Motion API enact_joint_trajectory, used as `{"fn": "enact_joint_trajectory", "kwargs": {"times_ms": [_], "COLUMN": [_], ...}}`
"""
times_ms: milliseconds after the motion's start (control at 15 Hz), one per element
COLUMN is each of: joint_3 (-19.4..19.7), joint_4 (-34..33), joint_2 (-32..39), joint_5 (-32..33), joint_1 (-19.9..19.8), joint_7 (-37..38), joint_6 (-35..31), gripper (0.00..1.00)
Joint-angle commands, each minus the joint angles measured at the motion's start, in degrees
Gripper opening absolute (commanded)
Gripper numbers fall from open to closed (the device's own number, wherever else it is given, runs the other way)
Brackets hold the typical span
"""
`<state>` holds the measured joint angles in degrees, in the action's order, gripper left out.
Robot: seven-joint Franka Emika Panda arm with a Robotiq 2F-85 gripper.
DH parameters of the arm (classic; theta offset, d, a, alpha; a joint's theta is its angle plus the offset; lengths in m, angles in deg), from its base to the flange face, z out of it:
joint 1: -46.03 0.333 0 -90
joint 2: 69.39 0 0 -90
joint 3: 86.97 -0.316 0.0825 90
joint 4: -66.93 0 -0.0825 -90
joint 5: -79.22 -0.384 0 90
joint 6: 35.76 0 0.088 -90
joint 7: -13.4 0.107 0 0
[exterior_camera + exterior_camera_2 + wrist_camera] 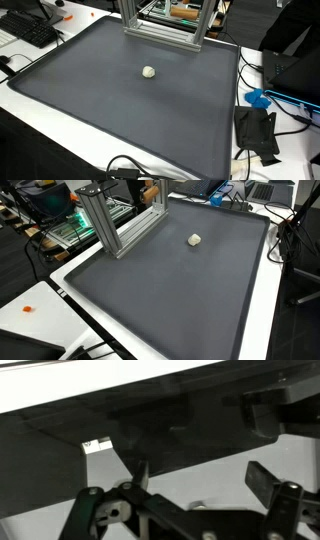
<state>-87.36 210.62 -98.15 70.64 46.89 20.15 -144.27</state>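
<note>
in an exterior view: white lump (149,72) sits alone on the grey mat (90,110), roughly mid-mat and well apart from the aluminium frame (160,30) at the mat's edge. keyboard (35,30) is off one mat corner. the gripper isn't in shot, so i can't place the lump against it here.

in an exterior view: same lump (195,240) on the mat (150,300), frame (120,225) off to one side and not touching it. no gripper here either.

wrist view: gripper (180,510) is spread wide, fingers (268,480) well apart with nothing between them. ahead of the fingers there's only dark blurred structure and a pale surface. the lump isn't in view, so it's neither between the fingers nor just ahead of them.

handling, my read: small and light, maybe soft or crumpled, can't confirm from this. likely to roll or skid on the mat if nudged from one side. best hold is across its middle from above, fingers closing evenly on both sides.

orientation: near round in one view, slightly boxy in the other. no clear long axis and it doesn't point anywhere. too small to tell more.
</note>
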Motion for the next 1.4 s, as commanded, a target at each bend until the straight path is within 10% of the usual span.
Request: {"fn": "enact_joint_trajectory", "kwargs": {"times_ms": [0, 1333], "joint_3": [-0.3, -6.3], "joint_4": [0.0, -0.8], "joint_2": [0.0, -10.4], "joint_5": [-0.1, -1.4], "joint_1": [-0.4, 8.8], "joint_7": [-0.1, -6.1], "joint_6": [0.1, 2.4], "gripper": [1.0, 1.0]}}
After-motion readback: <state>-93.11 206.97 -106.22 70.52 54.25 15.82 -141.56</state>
